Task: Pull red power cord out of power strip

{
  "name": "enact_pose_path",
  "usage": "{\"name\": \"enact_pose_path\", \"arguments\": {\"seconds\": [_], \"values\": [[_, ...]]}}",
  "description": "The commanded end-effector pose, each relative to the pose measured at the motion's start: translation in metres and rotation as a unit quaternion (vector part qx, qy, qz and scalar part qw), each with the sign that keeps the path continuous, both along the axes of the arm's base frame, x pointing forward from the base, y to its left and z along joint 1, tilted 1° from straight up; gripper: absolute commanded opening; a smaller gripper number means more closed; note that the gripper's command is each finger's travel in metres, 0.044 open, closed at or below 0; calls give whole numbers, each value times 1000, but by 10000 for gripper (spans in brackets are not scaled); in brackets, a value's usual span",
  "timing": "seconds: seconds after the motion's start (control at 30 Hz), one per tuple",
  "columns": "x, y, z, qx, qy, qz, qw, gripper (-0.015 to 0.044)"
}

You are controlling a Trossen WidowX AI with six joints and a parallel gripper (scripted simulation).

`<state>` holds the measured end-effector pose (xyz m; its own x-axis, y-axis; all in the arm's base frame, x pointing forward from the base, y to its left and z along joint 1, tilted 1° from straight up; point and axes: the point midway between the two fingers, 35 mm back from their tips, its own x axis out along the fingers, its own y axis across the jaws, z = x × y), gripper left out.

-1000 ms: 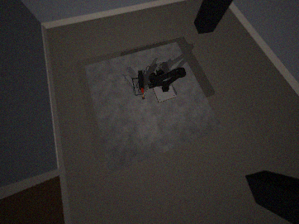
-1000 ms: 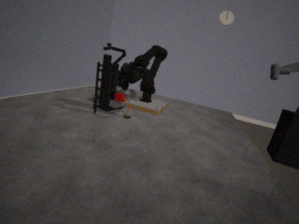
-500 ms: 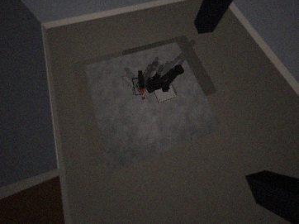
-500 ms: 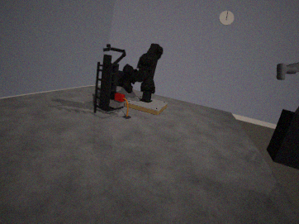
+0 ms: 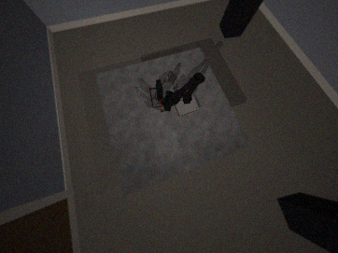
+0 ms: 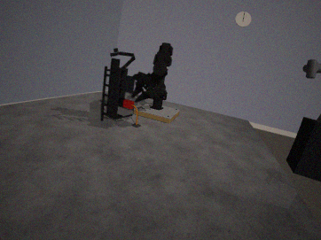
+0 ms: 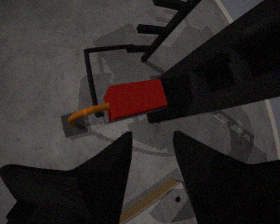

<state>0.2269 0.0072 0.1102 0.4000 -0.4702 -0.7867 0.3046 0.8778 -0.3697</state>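
Note:
The red plug (image 7: 136, 100) (image 6: 129, 104) (image 5: 161, 103) sits with one end against the upright black power strip (image 7: 205, 80) (image 6: 115, 89) (image 5: 160, 90); its prongs are not visible. An orange length of cord (image 7: 87, 111) (image 6: 137, 115) leaves its other end and bends down. My gripper (image 7: 152, 136) (image 6: 136, 99) is partly open and empty. In the wrist view its fingertips are just below the plug, one on each side of a gap, with the plug ahead of them and not between them. In the top view the fingers are too small to make out.
A thin black frame (image 7: 110, 48) and a ladder-like black rack (image 7: 167, 30) (image 6: 105, 94) stand close by the strip. The cord meets a small dark block (image 7: 67, 127) on the floor. The arm's pale base board (image 6: 170, 112) (image 5: 188, 107) is beside the strip.

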Motion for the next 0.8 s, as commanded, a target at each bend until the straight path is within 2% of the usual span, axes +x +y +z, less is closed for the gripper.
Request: {"name": "enact_pose_path", "arguments": {"seconds": [0.0,0.17,0.4,0.67,0.77], "values": [[8,18,-2,0,47,78,996,160],[16,27,-2,-23,155,229,961,160],[29,32,1,-29,285,471,834,160],[46,33,9,-20,313,712,628,160],[48,32,9,-20,310,729,610,160]]}}
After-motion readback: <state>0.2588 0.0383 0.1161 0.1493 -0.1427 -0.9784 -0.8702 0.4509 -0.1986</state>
